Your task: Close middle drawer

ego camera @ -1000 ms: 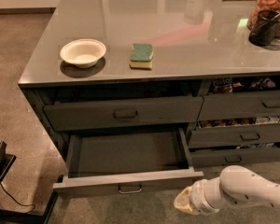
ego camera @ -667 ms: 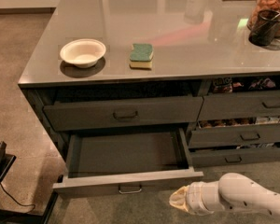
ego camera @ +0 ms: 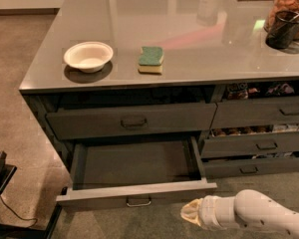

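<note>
Low at six o'clock of the view, found the middle drawer (ego camera: 134, 195) pulled well out, flat front and small loop handle (ego camera: 139, 201) nearest the camera, bare dark inside exposed. Judged the task hardly begun: nothing pushed in, the whole travel left to cover. Further right, at five o'clock, spotted the gripper (ego camera: 190, 214) on its white arm (ego camera: 259, 218), near the drawer front's right corner but apart from it, tip turned toward nine o'clock. Saw its state: not spread but pressed together. Reckoned what remained: make contact with the front, then push toward twelve o'clock until level with the cabinet face under the taller drawer (ego camera: 132, 121).

Turned to containers, again from the left. At ten o'clock on the countertop (ego camera: 214, 49), saw a white bowl (ego camera: 88, 56) with nothing in it; just beside it toward three o'clock, a green-and-yellow sponge (ego camera: 151, 59). Found nothing visible inside the middle drawer. At three o'clock, noted the narrower drawers (ego camera: 261, 112), with snack packets (ego camera: 239, 89) showing above their fronts. At one o'clock, made out a dark cup (ego camera: 282, 29) with something thin standing in it — just in front of a jar (ego camera: 289, 1) of brownish contents.
</note>
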`<state>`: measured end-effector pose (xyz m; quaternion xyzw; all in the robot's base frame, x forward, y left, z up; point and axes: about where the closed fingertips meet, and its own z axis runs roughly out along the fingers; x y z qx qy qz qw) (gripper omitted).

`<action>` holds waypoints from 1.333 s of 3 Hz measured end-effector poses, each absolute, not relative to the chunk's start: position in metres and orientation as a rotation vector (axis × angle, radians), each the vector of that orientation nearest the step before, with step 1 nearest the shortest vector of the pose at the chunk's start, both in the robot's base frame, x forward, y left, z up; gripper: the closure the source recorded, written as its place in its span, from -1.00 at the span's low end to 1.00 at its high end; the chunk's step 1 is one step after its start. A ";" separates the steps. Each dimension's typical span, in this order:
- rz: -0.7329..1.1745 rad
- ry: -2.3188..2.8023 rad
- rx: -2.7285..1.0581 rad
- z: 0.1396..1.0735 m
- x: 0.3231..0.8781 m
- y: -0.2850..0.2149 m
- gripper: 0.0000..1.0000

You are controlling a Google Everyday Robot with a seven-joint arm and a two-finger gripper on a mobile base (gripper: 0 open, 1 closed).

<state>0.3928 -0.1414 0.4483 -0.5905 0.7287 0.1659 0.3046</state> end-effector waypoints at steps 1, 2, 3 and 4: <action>0.366 1.866 -1.535 0.442 0.406 -0.140 1.00; 0.298 1.802 -1.488 0.437 0.423 -0.137 1.00; 0.269 1.753 -1.441 0.429 0.439 -0.131 1.00; 0.267 1.727 -1.416 0.418 0.452 -0.124 1.00</action>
